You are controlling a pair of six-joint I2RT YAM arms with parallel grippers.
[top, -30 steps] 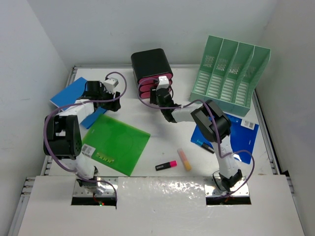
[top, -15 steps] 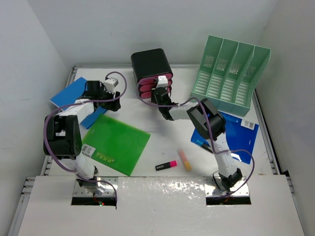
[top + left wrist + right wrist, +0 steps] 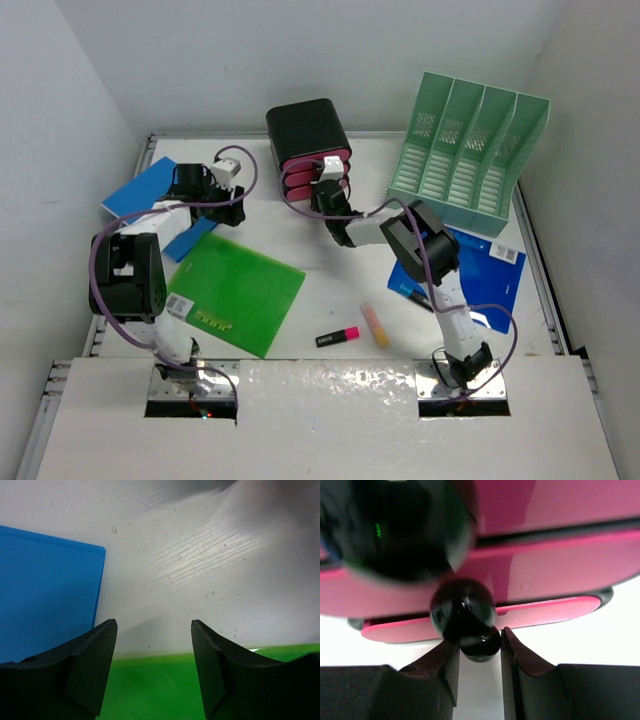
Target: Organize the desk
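Observation:
The white desk (image 3: 300, 240) carries a black drawer unit (image 3: 308, 132) with three pink drawers (image 3: 560, 565) at the back centre. My right gripper (image 3: 322, 188) (image 3: 479, 640) is at the drawer fronts, and its fingers (image 3: 451, 665) press both sides of the lowest drawer's black knob (image 3: 479, 649). My left gripper (image 3: 225, 207) (image 3: 154, 625) hangs open and empty over bare desk. A green folder (image 3: 235, 290) (image 3: 165, 690) lies just under it, and a blue folder (image 3: 140, 185) (image 3: 45, 590) lies to its left.
A mint green file organizer (image 3: 470, 150) stands at the back right. In front of it lies a blue notebook (image 3: 480, 270) with a black pen (image 3: 418, 298) on it. A pink highlighter (image 3: 338, 336) and an orange one (image 3: 375, 325) lie near the front centre.
My right arm has moved slightly toward the drawers and its jaws have narrowed onto the lowest knob. The left arm has not moved.

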